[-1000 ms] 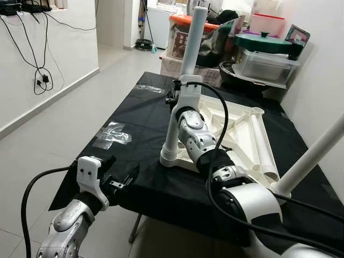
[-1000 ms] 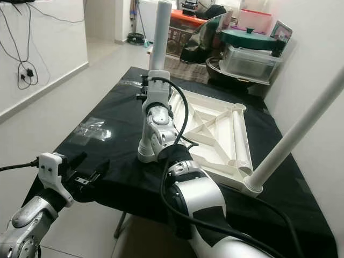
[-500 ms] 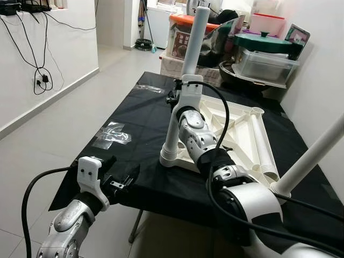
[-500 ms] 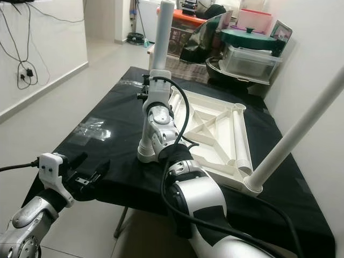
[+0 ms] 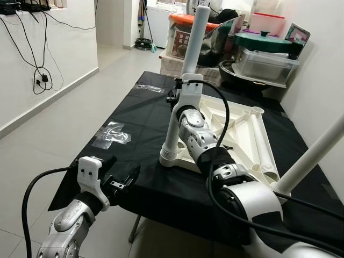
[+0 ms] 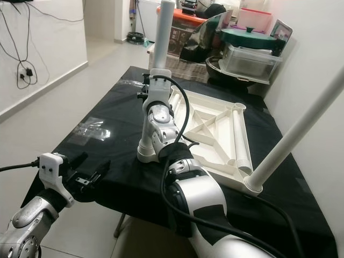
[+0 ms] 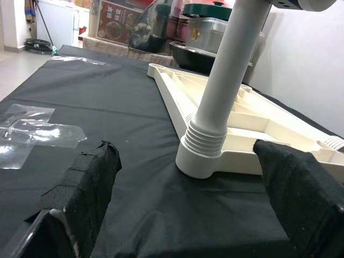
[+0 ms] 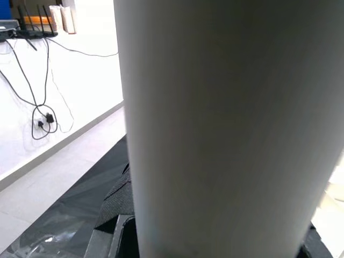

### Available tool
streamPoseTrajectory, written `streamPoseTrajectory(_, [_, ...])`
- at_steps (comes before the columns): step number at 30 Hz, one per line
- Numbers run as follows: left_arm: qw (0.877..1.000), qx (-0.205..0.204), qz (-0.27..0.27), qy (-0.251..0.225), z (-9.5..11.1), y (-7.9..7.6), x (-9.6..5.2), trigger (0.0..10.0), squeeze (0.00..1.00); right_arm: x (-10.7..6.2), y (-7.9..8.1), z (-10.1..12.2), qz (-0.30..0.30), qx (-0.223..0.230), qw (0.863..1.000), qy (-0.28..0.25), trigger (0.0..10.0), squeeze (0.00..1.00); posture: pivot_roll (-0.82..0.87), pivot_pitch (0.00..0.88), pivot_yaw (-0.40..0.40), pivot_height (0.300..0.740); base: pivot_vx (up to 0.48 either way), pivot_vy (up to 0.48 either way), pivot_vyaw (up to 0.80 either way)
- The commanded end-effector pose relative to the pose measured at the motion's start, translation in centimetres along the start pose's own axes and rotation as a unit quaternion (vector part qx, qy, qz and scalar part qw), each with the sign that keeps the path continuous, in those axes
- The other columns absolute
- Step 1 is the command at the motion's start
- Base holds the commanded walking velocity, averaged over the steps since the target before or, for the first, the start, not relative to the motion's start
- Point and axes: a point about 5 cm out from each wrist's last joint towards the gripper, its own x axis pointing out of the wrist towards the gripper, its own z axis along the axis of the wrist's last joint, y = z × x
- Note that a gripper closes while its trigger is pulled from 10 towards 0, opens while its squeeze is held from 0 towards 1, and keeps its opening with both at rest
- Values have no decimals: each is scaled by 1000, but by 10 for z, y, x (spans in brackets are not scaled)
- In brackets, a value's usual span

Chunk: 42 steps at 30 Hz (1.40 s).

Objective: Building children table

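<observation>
A white plastic table top (image 5: pixel 239 126) lies upside down on the black-covered table (image 5: pixel 134 113). One white leg (image 5: pixel 192 48) stands upright in its near-left corner socket (image 5: pixel 170 156). My right gripper (image 5: pixel 175 98) is shut on this leg halfway up; in the right wrist view the leg (image 8: pixel 215 123) sits close, with a black finger (image 8: pixel 115 212) beside it. A second leg (image 5: pixel 314 156) rises slanted from the near-right corner. A third leg (image 5: pixel 262 142) lies along the top's right side. My left gripper (image 5: pixel 122 174) hangs open at the table's near-left edge, its fingers (image 7: pixel 91 183) wide apart, facing the socket (image 7: pixel 201 153).
A sheet of clear plastic film (image 5: pixel 112 134) lies on the cloth at the left. Storage boxes and a pot (image 5: pixel 266 59) crowd the back behind the table. A wall runs close on the right. Open tiled floor (image 5: pixel 70 113) stretches to the left, with cables (image 5: pixel 40 75) on the far wall.
The top of the upright leg has shifted a little to the right with my right gripper. My left gripper has stayed where it was.
</observation>
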Motion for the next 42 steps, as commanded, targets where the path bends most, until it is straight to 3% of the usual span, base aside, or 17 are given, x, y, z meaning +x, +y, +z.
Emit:
streamPoseTrajectory(1, [1000,-5,-9,0,-3,-3,2,10000,0,-14,-17,-76,-27,6,984,178,10000,0,81,0,-149,740,0,0,0])
streamPoseTrajectory(10, [1000,-4,-11,1,-3,-3,3,10000,0,-12,-17,-71,-29,8,985,170,10000,0,81,0,-149,740,0,0,0])
streamPoseTrajectory(12, [1000,-3,-11,2,-3,-3,3,10000,0,-13,-17,-73,-30,8,985,171,10000,67,81,0,-145,740,0,0,0])
streamPoseTrajectory(42, [1000,6,-16,6,-3,-2,3,10000,0,-12,-14,-68,-28,2,989,144,10000,78,86,0,-138,740,0,0,0])
